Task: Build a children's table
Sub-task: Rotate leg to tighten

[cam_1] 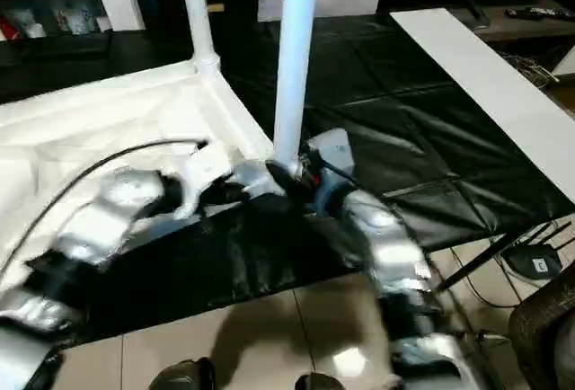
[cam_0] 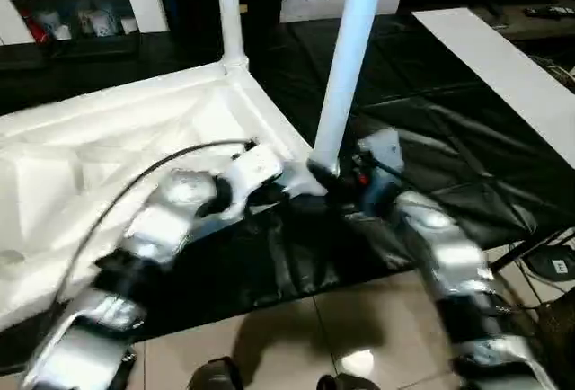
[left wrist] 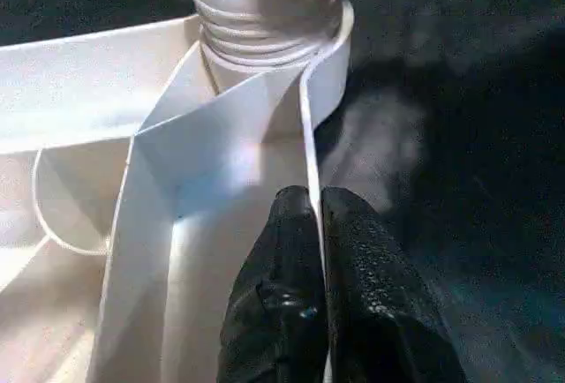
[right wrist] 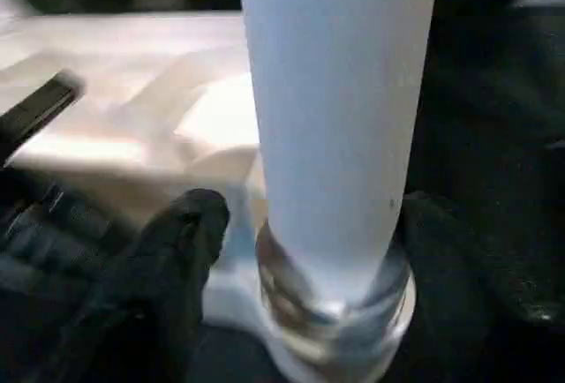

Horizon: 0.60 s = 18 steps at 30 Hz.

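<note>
Table top (cam_0: pixel 108 147): laid upside down on black mat (cam_0: pixel 431 165). Near corner leg (cam_0: pixel 346 66) stood in its socket. Left gripper (left wrist: pixel 320 224) pinched onto the rim, presumably steadying. Right gripper (right wrist: pixel 300 224) spread around leg base, ungripped.

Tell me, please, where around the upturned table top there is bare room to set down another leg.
Free: the black mat between the near leg and the long white board, and the mat strip between the table top and the tiled floor. Crowded: the near corner socket, where the left gripper pinches the rim and the right gripper flanks the leg.
</note>
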{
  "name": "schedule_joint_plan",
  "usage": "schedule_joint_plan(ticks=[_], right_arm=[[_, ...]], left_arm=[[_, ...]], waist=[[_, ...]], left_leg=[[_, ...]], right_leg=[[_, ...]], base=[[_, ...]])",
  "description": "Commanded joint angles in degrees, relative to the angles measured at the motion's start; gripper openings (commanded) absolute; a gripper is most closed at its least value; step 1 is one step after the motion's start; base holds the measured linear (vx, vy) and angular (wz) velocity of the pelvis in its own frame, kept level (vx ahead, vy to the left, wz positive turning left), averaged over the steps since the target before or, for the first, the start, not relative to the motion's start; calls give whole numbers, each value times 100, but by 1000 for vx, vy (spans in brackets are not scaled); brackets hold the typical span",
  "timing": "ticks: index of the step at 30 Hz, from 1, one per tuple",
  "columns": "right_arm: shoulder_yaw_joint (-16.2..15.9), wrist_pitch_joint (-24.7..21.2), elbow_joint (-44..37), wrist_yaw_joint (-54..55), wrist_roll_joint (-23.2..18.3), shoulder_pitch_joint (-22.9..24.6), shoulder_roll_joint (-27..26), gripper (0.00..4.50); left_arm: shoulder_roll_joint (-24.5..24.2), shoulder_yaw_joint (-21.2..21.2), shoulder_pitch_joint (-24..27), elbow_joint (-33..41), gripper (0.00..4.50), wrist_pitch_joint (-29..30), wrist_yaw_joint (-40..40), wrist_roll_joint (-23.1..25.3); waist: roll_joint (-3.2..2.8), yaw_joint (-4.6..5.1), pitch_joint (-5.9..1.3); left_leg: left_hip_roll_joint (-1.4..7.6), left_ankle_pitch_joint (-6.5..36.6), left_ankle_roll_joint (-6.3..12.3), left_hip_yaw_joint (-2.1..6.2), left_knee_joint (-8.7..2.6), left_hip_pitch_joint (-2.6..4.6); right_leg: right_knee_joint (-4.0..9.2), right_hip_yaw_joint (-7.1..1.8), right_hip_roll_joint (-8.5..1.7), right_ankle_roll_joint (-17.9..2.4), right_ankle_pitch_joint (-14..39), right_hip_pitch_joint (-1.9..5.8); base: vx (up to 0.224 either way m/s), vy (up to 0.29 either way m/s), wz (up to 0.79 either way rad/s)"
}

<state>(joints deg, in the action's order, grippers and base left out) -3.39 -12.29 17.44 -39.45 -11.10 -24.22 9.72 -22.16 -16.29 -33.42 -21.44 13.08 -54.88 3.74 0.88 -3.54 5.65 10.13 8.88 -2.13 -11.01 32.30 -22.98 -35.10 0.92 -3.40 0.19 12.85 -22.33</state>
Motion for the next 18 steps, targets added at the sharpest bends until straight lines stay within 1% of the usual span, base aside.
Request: schedule_joint_plan(ticks=[1, 2, 4, 5, 7, 9, 11, 12, 13, 14, 15, 16, 18], right_arm=[[-297, 2, -180, -800, -151, 1, 228, 380], [-310, 85, -170, -1132, -164, -32, 434, 401], [-363, 199, -167, -1579, -194, -67, 679, 415], [-408, 243, -172, -1790, -193, -86, 798, 415], [-503, 293, -156, -2234, -218, -137, 1016, 415], [-625, 309, -98, -2803, -309, -221, 1273, 415], [-679, 362, 4, -3118, -322, -299, 1385, 415], [-699, 364, 57, -3215, -320, -342, 1409, 400], [-743, 352, 155, -3410, -328, -428, 1455, 400], [-784, 342, 211, -3533, -330, -482, 1480, 400], [-832, 326, 263, -3665, -335, -530, 1503, 379], [-869, 320, 299, -3757, -337, -563, 1515, 379], [-917, 344, 412, -3878, -343, -641, 1514, 362]], left_arm=[[-114, -238, 100, 109, 0, -400, -515, -56], [-242, -288, 138, 104, 0, -619, -765, -140], [-362, -311, 163, 111, 0, -707, -1048, -241], [-420, -322, 165, 117, 0, -743, -1185, -276], [-543, -375, 151, 116, 0, -840, -1437, -298], [-695, -458, 133, 88, 0, -1036, -1782, -319], [-767, -495, 122, 70, 0, -1123, -1975, -323], [-798, -518, 115, 71, 0, -1155, -2049, -319], [-860, -566, 99, 66, 0, -1240, -2199, -321], [-898, -599, 89, 67, 0, -1294, -2282, -320], [-924, -618, 79, 65, 0, -1340, -2357, -324], [-941, -627, 71, 69, 0, -1359, -2413, -330], [-970, -643, 48, 65, 0, -1390, -2498, -342]], waist=[[-38, -4, -403], [-37, -12, -394], [-44, -10, -388], [-46, -20, -385], [-42, -37, -383], [-33, -73, -379], [-35, -106, -382], [-33, -111, -384], [-35, -134, -391], [-21, -139, -384], [-29, -150, -387], [-28, -150, -388], [-23, -156, -381]], left_leg=[[307, 656, 396, 130, -306, 174], [311, 704, 423, 131, -303, 174], [319, 789, 429, 121, -301, 184], [332, 789, 430, 115, -304, 200], [334, 762, 449, 104, -297, 211], [338, 764, 487, 98, -287, 201], [349, 740, 505, 89, -282, 208], [345, 724, 511, 85, -277, 204], [352, 712, 517, 82, -270, 218], [348, 718, 522, 81, -271, 205], [352, 728, 506, 79, -270, 210], [353, 745, 500, 78, -271, 214], [354, 769, 475, 78, -275, 214]], right_leg=[[289, -189, -419, -1436, -815, 234], [302, -188, -425, -1445, -692, 233], [302, -191, -429, -1488, -558, 217], [302, -190, -427, -1524, -517, 203], [294, -190, -425, -1579, -501, 196], [284, -177, -418, -1600, -462, 207], [273, -179, -426, -1616, -448, 193], [267, -180, -424, -1631, -457, 190], [263, -179, -432, -1655, -448, 176], [263, -175, -431, -1683, -401, 180], [262, -174, -432, -1682, -343, 175], [262, -174, -431, -1695, -331, 173], [263, -172, -436, -1710, -261, 168]], base=[[0, 0, 0], [0, 0, 0], [0, 0, 0], [0, 0, 0], [0, 0, 0], [0, 0, 0], [0, 0, 0], [0, 0, 0], [0, 0, 0], [0, 0, 0], [0, 0, 0], [0, 0, 0], [0, 0, 0]])
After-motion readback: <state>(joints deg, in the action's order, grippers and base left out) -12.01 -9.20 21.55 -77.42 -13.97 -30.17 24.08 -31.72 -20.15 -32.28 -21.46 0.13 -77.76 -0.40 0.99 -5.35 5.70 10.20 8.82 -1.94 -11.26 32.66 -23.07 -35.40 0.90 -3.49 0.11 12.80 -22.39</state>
